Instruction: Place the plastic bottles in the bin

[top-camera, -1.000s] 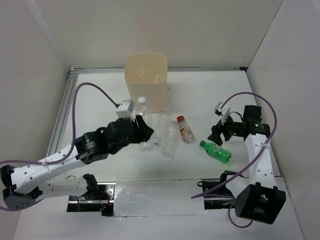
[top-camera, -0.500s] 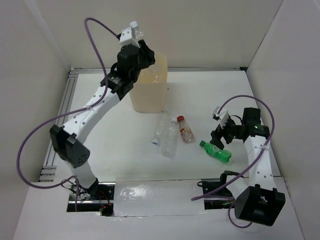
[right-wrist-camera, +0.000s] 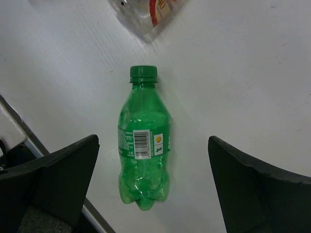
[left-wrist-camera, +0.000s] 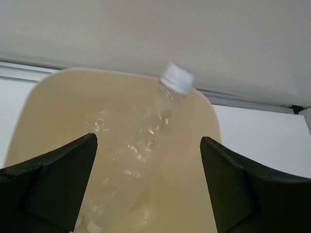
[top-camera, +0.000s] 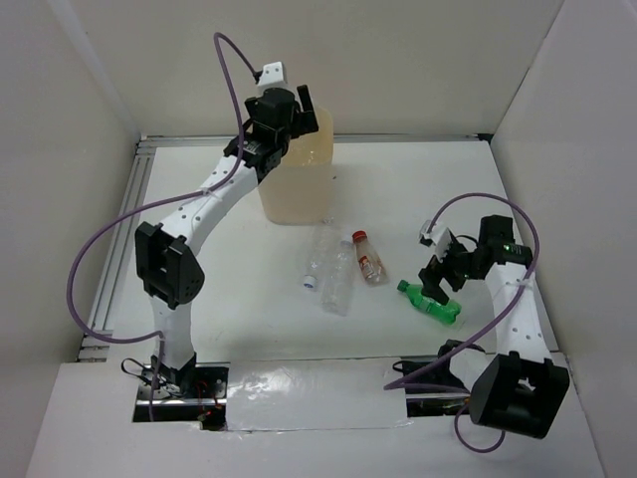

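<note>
- Overhead, the table (top-camera: 418,189) is a plain white surface boxed in by white walls (top-camera: 398,60) on the left, back and right.
- A metal rail (top-camera: 124,229) runs along the table's left edge, and a translucent sheet (top-camera: 318,393) lies at its near edge.
- The bin (top-camera: 294,189) stands upright near the back of the table.
- The left gripper (top-camera: 284,108) hangs over the bin's mouth, jaws spread wide and holding nothing.
- A white-capped bottle (left-wrist-camera: 146,141) sits tilted inside the bin (left-wrist-camera: 48,82), its cap blurred near the far rim.
- A blue-capped bottle (top-camera: 317,261), a clear bottle (top-camera: 338,284) and a red-capped bottle (top-camera: 368,257) lie close together mid-table.
- The green bottle (top-camera: 430,302) lies on its side, right of them.
- The right gripper (top-camera: 438,281) is poised above the green bottle (right-wrist-camera: 143,150), jaws wide on either side, not touching it.
</note>
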`<state>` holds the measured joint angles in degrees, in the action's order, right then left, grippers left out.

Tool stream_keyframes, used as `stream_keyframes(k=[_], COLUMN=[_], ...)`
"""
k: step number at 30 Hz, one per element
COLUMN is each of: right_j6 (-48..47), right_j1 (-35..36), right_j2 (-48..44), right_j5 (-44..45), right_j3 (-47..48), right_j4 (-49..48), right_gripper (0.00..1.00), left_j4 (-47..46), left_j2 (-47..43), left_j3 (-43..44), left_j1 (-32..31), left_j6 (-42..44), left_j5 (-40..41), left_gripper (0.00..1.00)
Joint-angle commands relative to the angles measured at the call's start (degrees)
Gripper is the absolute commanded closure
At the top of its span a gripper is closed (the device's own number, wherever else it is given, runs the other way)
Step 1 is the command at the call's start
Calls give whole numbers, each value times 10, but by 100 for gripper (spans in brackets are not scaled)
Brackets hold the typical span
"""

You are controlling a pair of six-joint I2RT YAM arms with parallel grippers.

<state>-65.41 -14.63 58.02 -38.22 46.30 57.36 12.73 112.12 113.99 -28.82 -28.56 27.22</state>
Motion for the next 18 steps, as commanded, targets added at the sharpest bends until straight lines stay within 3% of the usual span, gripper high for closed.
stream_keyframes(k=[1,5,8,10,13,16,18], right_j6=[-39,-45,-36,-19,10,33,38], right_j1=[9,39,79,104,125,134,139], right_j2=[24,56,83,101,127,154,161], right_j5=[27,61,92,123,151,172,179], right_j3=[3,-24,-56,-74,-90,-97,-97], right_j4=[40,28,-11,-38,-93,-131,-131], right_gripper=[0,0,0,0,2,13,26], left_j4=[-40,-40,-46,-46,-47,-35,-35], left_j2=[-31,-86,-166,-216,-306,-368,-383], left_j3=[36,9,-76,-185,-342,-477,-525], left_j1=[10,-27,-80,-141,-216,-261,-266], left_j6=[24,66,136,182,170,113,88], left_j5=[-8,-27,-37,-52,-29,-7,-7], left_gripper=[0,0,2,2,2,2,2])
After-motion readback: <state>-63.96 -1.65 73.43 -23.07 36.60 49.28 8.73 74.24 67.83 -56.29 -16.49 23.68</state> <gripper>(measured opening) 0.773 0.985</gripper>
